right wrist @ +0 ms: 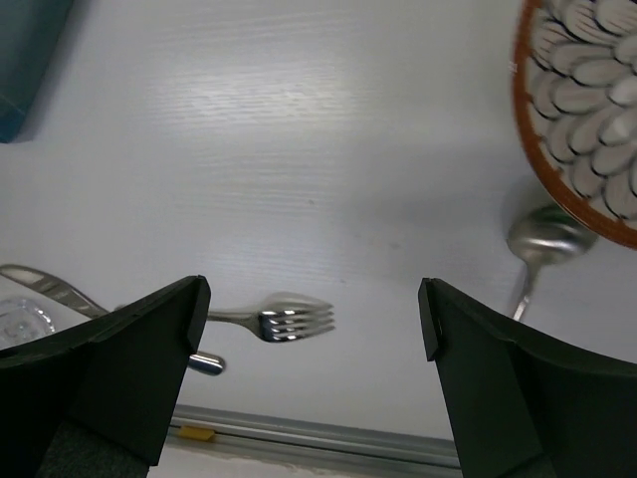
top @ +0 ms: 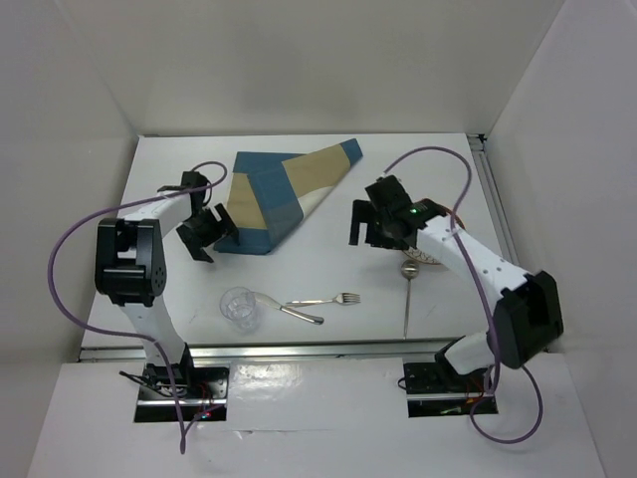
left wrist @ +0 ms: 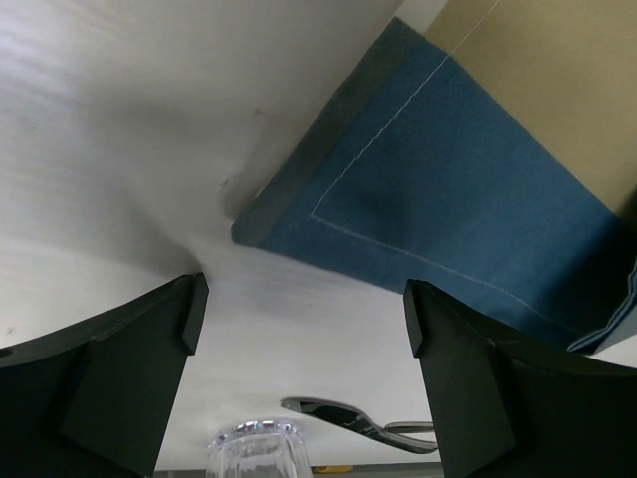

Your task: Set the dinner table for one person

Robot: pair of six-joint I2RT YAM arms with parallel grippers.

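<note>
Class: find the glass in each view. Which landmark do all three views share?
Top: glass near the front edge, left of centre.
Left wrist: glass at bottom centre, cut off.
Right wrist: glass at the lower left edge.
Shared landmark: the blue placemat.

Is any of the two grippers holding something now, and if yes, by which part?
Nothing is held. Both the left gripper and the right gripper are open and empty, above the table.

Shiny metal fork, cloth placemat
</note>
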